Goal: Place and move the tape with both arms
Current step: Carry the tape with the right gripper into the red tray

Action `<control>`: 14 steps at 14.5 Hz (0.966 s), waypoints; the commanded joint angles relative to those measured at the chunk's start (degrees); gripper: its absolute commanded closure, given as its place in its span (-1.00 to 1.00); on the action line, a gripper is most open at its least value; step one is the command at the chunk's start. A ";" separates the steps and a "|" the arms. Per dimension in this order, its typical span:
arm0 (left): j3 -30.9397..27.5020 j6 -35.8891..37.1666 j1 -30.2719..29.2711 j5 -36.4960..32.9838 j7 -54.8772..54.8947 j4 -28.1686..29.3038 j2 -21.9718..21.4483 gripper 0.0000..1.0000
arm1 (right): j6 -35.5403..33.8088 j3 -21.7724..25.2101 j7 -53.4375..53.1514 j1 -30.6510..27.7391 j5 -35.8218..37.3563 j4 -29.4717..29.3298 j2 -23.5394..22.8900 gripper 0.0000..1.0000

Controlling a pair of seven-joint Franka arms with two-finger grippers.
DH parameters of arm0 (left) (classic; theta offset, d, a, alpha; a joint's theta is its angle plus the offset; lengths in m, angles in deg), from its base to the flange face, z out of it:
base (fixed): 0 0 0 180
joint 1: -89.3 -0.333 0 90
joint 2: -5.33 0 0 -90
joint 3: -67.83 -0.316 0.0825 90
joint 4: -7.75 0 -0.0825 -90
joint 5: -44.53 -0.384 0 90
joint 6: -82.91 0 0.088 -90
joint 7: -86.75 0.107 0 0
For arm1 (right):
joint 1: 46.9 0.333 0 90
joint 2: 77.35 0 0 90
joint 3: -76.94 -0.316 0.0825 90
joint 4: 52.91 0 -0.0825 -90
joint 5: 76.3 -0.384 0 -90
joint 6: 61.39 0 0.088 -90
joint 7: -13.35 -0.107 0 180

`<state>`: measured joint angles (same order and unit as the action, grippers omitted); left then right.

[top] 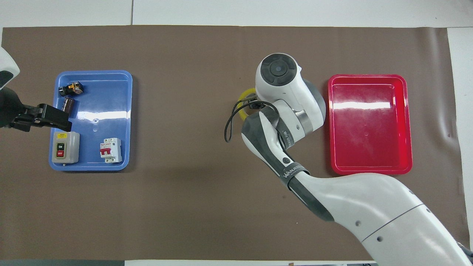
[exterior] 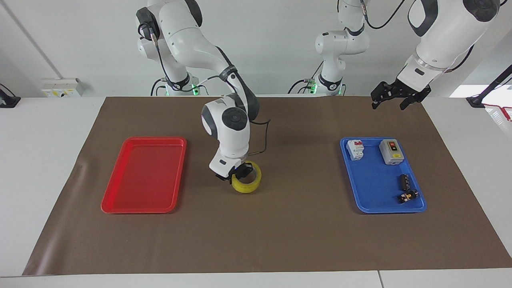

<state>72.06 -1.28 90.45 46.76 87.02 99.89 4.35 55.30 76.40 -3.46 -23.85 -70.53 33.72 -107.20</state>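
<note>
The yellow tape [exterior: 248, 184] hangs tilted in my right gripper [exterior: 235, 175], low over the brown mat between the two trays. One finger is inside the roll's core and one outside, shut on its wall. In the overhead view only a yellow sliver of the tape [top: 241, 104] shows beside the right arm's wrist, which hides the gripper. My left gripper [exterior: 393, 98] is open and empty, up in the air over the blue tray's edge at the left arm's end; it also shows in the overhead view [top: 50, 117].
An empty red tray [exterior: 120, 209] lies at the right arm's end, also in the overhead view [top: 369, 172]. A blue tray [exterior: 372, 209] at the left arm's end holds a grey switch box [exterior: 391, 152], a white breaker [exterior: 355, 149] and two small black components [exterior: 405, 188].
</note>
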 commanded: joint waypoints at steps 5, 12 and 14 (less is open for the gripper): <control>0.52 0.07 -0.80 0.94 0.60 1.20 -1.14 -1.00 | -4.54 -0.78 23.98 -20.30 0.12 13.63 16.30 1.00; 0.52 0.25 -1.41 0.94 0.60 1.37 -1.22 -1.00 | 16.62 -0.78 34.56 -29.28 -0.32 32.88 20.71 1.00; 0.52 0.25 -1.32 0.94 0.60 1.37 -1.22 -1.00 | 18.04 -0.78 35.01 -30.08 -0.58 33.34 19.75 1.00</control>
<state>72.08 -1.28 90.06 46.76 87.02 99.98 4.35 71.66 76.64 29.87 -52.40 -70.53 64.22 -89.78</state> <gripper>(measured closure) 0.000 0.780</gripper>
